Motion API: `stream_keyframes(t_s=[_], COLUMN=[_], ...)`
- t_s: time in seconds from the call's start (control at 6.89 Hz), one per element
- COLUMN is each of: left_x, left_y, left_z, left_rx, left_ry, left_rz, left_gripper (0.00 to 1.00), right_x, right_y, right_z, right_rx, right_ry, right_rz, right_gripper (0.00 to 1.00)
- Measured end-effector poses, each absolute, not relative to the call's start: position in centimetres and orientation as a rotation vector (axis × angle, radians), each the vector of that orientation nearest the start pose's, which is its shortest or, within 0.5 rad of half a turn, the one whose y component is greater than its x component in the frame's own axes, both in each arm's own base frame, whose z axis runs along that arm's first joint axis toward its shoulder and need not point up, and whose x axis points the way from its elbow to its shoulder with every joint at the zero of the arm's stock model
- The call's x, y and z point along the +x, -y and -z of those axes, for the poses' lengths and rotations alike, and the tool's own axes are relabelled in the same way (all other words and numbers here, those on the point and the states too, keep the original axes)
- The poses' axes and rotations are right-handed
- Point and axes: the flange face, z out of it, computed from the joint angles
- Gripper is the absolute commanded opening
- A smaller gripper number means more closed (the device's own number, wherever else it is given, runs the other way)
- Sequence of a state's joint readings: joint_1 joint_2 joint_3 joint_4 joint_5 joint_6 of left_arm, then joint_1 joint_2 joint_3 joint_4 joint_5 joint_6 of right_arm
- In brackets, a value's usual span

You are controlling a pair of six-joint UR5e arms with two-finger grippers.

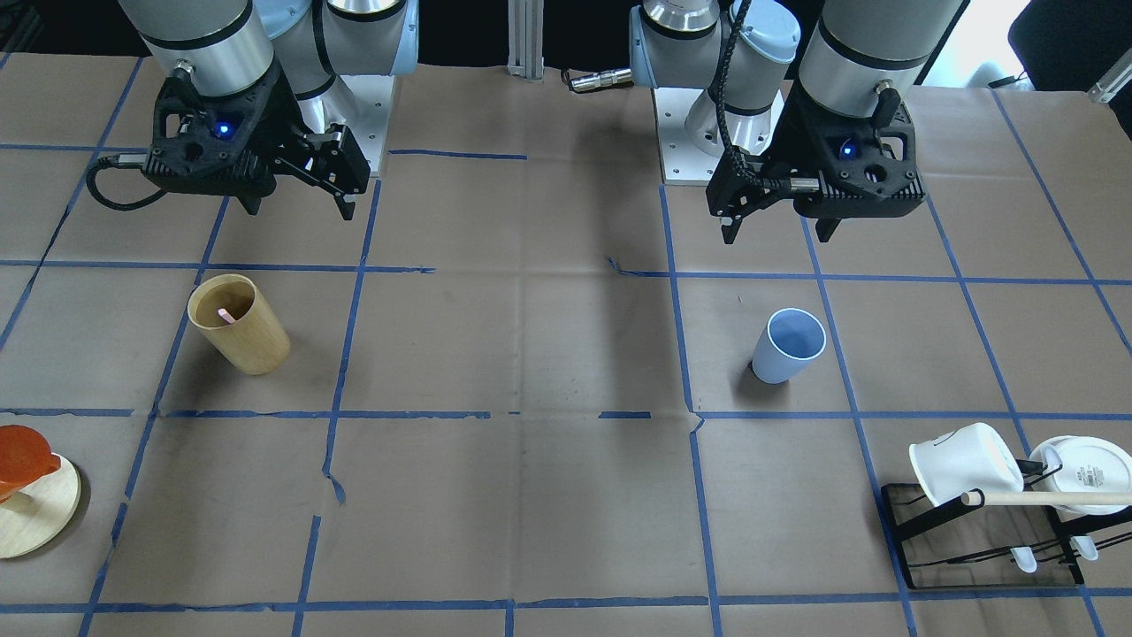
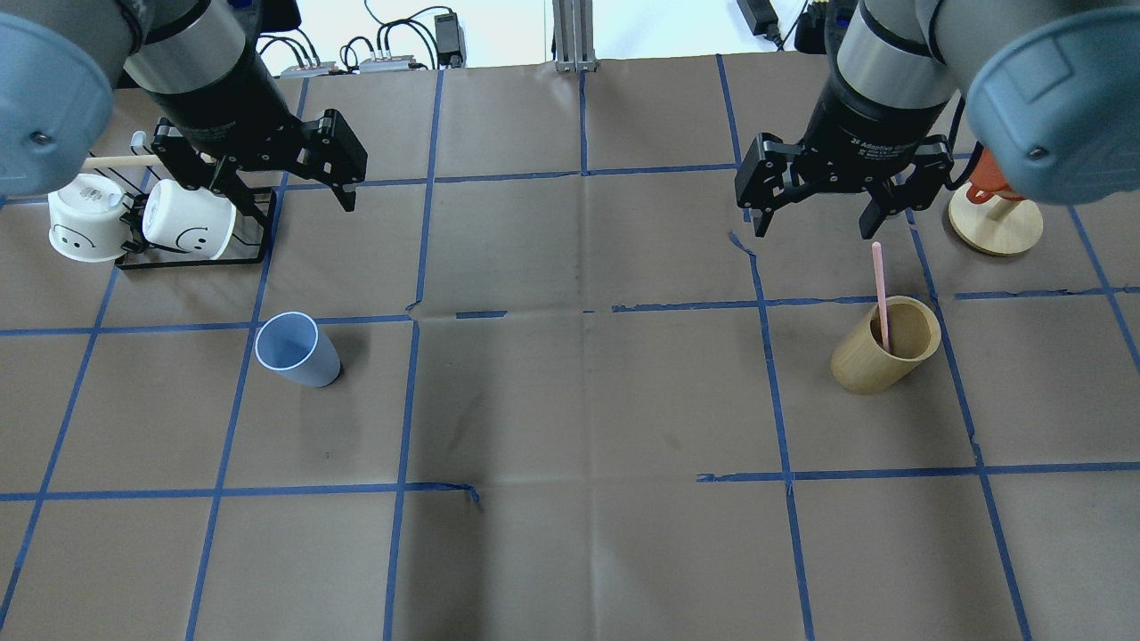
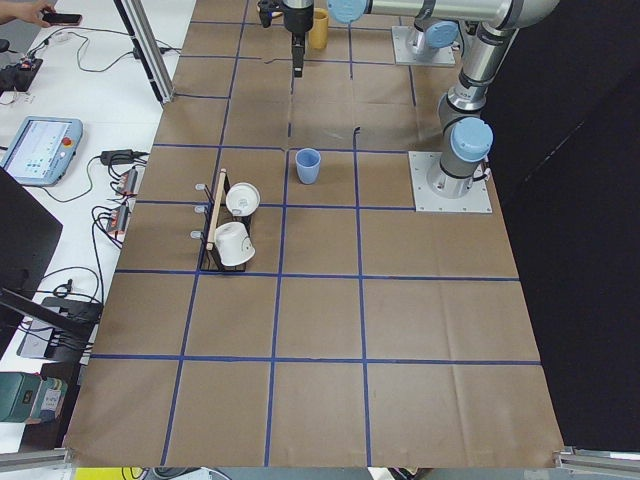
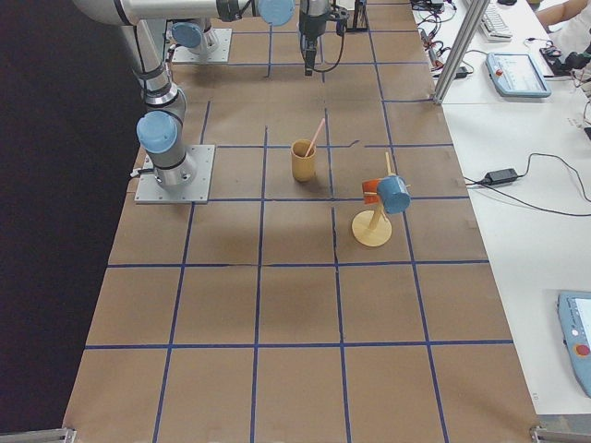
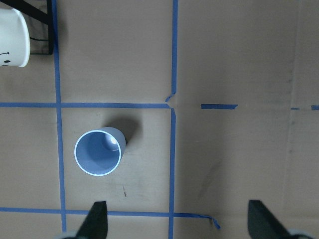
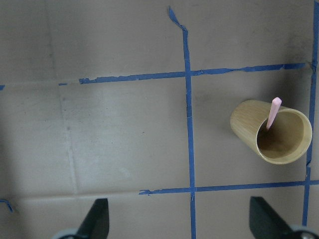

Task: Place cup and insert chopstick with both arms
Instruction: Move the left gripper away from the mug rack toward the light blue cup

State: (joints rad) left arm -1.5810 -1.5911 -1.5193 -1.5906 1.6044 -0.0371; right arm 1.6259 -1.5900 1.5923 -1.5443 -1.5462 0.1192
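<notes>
The light-blue cup [image 1: 787, 347] stands upright and empty on the table; it also shows in the overhead view [image 2: 298, 350] and in the left wrist view [image 5: 99, 152]. One pale-pink chopstick [image 2: 880, 289] leans inside the tan wooden cup [image 2: 882, 352], as the right wrist view [image 6: 273, 112] also shows. My left gripper [image 2: 285, 191] hovers open and empty above the table, behind the blue cup. My right gripper [image 2: 812, 230] hovers open and empty behind the wooden cup [image 1: 240, 336].
A black rack [image 2: 191, 254] holding white mugs [image 2: 187, 227] and a long wooden rod [image 1: 1044, 498] stands at the far left. A round wooden stand [image 2: 996, 227] with an orange mug [image 1: 22, 456] is at the far right. Blue tape lines grid the brown table.
</notes>
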Motion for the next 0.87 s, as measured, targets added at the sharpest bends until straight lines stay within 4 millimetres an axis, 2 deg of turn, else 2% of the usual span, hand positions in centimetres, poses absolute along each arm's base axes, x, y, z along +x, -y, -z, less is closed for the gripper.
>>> stream_keyframes(t_s=[0.87], left_x=[-13.29], left_y=[49.92], left_z=[-49.96], left_rx=[-0.037], left_ry=[-3.109], left_rz=[-0.006], left_gripper=[1.00], right_x=[15.93], right_y=[47.19], right_z=[-49.10], right_rx=[0.098], right_ry=[-3.139], right_rz=[-0.050], right_gripper=[1.00])
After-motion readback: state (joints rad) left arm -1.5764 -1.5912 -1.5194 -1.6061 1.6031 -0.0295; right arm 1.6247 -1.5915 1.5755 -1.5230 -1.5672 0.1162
